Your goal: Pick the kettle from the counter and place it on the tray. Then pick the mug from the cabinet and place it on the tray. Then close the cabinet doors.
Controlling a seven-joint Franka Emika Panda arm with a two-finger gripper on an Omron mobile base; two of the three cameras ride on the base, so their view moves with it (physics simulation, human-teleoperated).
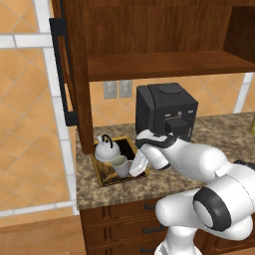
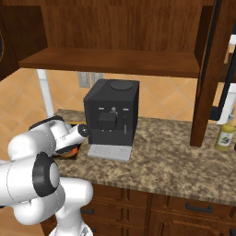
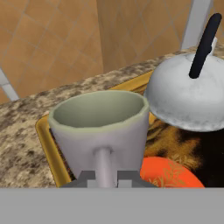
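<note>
Hand view, mug: the grey-green mug [image 3: 101, 131] is tilted over the tray, its pale rim uneven, its mouth open and nothing visible inside it, its side handle turned straight toward the camera.
Claw: the gripper [image 3: 104, 175] has its two dark tips pressed in on either side of the mug's handle, clamped on it.
Kettle: the silvery-white kettle [image 3: 188, 94], a squat dome with a black arched handle, sits just beside the mug on the tray; whether the two touch cannot be told.
Tray: the golden-yellow rim [image 3: 48, 144] frames a dark pictured surface with an orange-red patch showing beside the mug's base.
Left base view, placement: the tray [image 1: 102, 175] lies on the speckled granite counter [image 1: 149, 187] near its left end, with the kettle [image 1: 106, 148] toward the back and the mug [image 1: 120, 166] in front, the white arm reaching down to the mug from the right.
Cabinet: the reddish-brown wall cabinet [image 1: 164, 64] stands open above, its shelf board bare, its left door [image 1: 74, 74] swung out with a black bar handle.
Right base view, surroundings: a black coffee machine [image 2: 112, 115] sits on the counter just right of the tray; a yellow-green bottle [image 2: 226, 136] stands at the far right.
</note>
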